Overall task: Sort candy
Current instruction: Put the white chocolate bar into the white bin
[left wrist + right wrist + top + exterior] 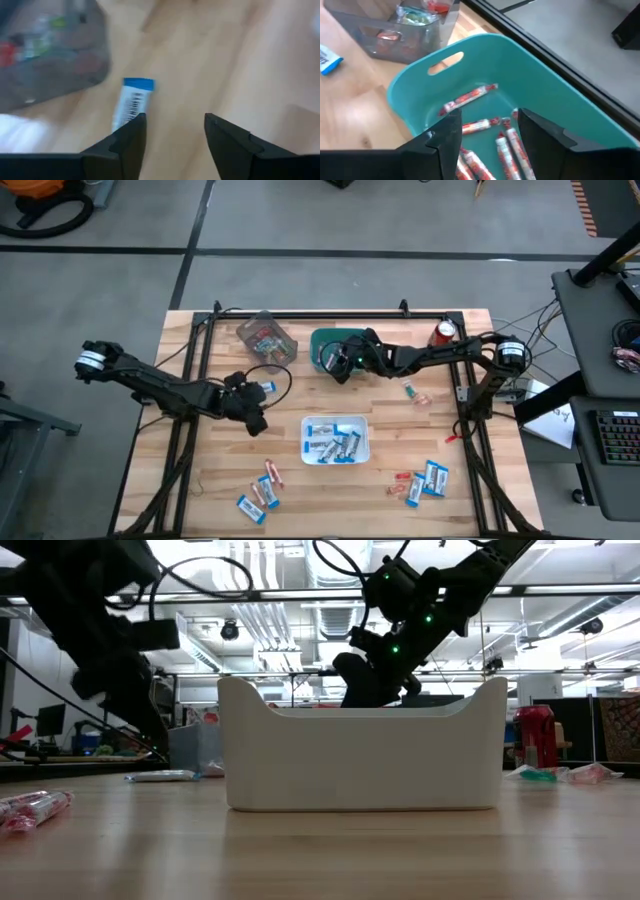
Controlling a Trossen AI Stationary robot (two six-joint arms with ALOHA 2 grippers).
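While my right gripper [485,131] hangs released above the teal bin's [545,90] sticks [468,98], my left gripper's [175,132] fingers, spread empty, must next descend around the blue-and-white packet [131,103].

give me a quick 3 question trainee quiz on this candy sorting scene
1. True or false: the right tool is over the teal bin.
2. The white bin holds which candy: A blue-and-white packets, B pinkish sticks, C red-orange pieces?
3. Fill in: the left tool stands open, nothing between its fingers, close to a lone blue-and-white ____.

Key: 1 true; 2 A; 3 packet
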